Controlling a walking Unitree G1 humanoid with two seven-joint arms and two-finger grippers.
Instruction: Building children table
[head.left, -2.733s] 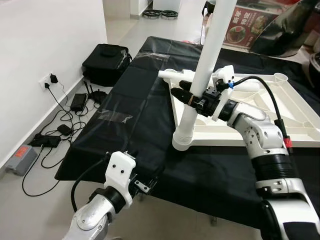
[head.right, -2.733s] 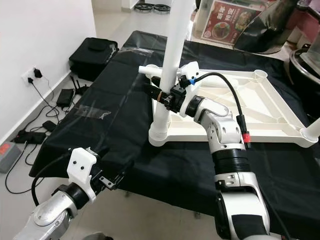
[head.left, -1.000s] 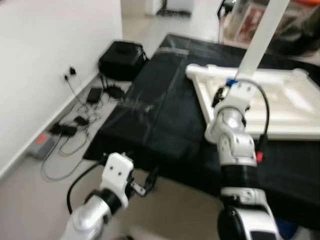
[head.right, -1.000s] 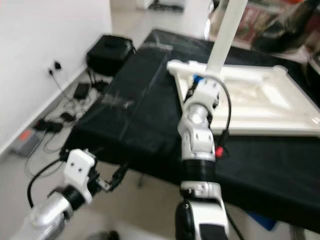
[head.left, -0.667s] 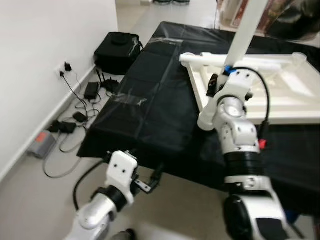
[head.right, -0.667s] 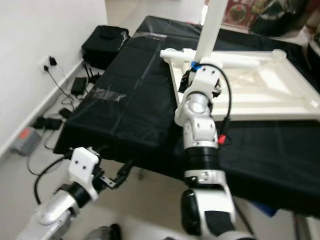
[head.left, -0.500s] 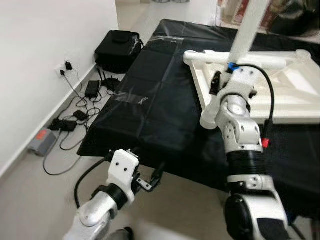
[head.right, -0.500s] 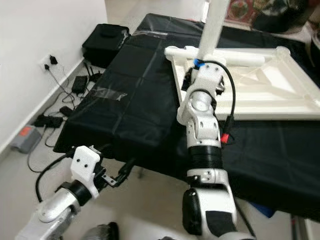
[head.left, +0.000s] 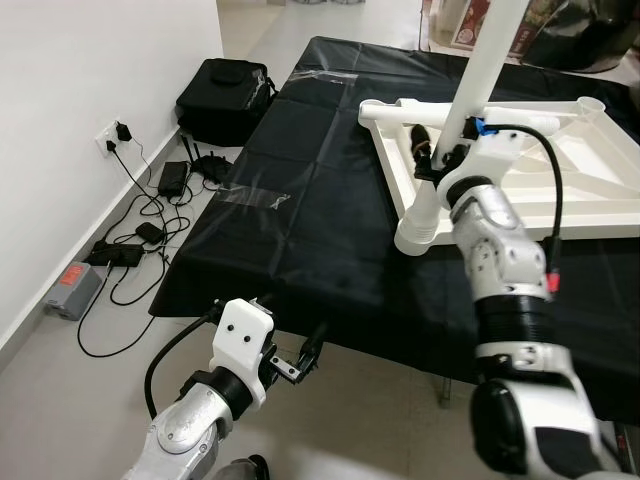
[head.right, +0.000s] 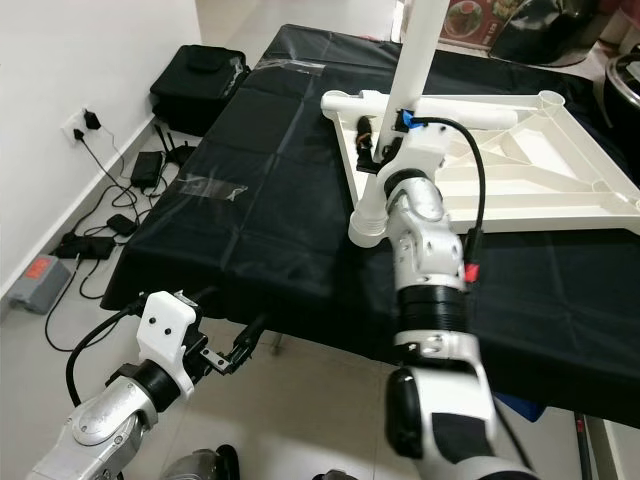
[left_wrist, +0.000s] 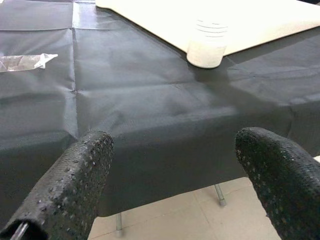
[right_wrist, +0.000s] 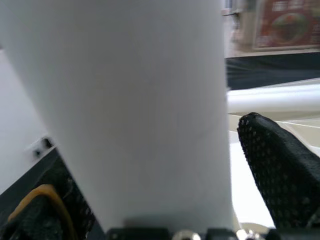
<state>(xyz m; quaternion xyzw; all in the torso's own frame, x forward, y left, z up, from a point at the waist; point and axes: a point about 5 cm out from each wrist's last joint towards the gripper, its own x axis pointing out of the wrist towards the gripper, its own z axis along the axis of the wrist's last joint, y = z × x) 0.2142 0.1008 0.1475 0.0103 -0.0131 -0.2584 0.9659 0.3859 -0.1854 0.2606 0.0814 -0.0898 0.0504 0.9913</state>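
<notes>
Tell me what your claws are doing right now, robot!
Right claw shut on white table leg standing in upside-down tabletop. Left claw open, low beside black-covered table. Nothing in the way.

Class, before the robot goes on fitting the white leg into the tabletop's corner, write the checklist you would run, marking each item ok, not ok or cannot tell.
1. Right gripper around the white leg: ok.
2. Leg's lower end in the corner socket: ok.
3. Leg fully seated: cannot tell.
4. Leg upright: not ok, it leans.
5. White tabletop lying upside down on the black cloth: ok.
6. Left gripper open, low off the table's edge: ok.
</notes>
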